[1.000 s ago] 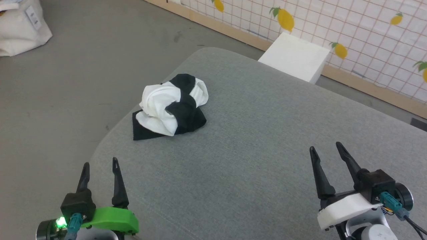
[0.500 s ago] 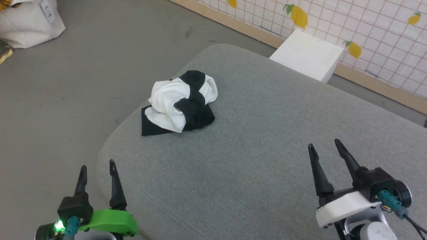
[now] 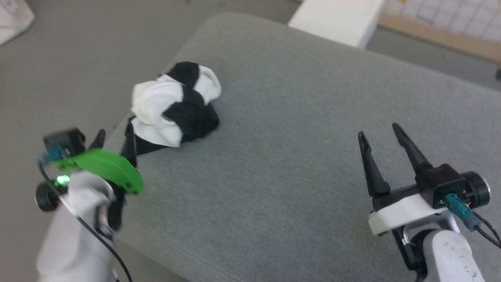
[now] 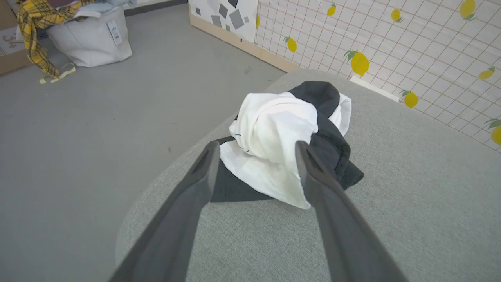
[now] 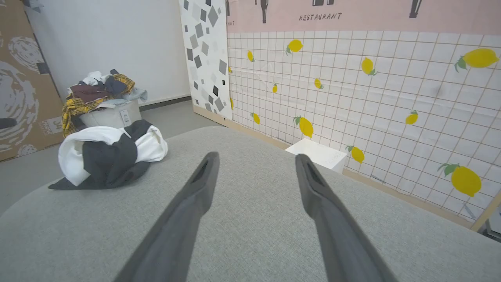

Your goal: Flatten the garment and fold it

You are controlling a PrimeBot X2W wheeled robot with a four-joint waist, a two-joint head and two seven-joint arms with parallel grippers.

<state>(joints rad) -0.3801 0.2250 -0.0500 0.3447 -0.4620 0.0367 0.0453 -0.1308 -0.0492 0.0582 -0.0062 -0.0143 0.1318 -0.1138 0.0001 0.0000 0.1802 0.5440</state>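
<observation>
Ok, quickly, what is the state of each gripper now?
Left gripper: open, holding nothing, close to the garment.
Right gripper: open, holding nothing.

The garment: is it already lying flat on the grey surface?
No, the garment lies bunched in a white and black heap near the corner of the grey surface.

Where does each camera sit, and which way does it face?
Head view: on the head, looking down at the grey cushion and garment; left jaws and right jaws show, open.
Left wrist view: on the left wrist, looking along the left jaws at the garment close ahead.
Right wrist view: on the right wrist, looking along the right jaws across the cushion to the lemon wall.
Shared: both wrist views show the clothes bin.
</observation>
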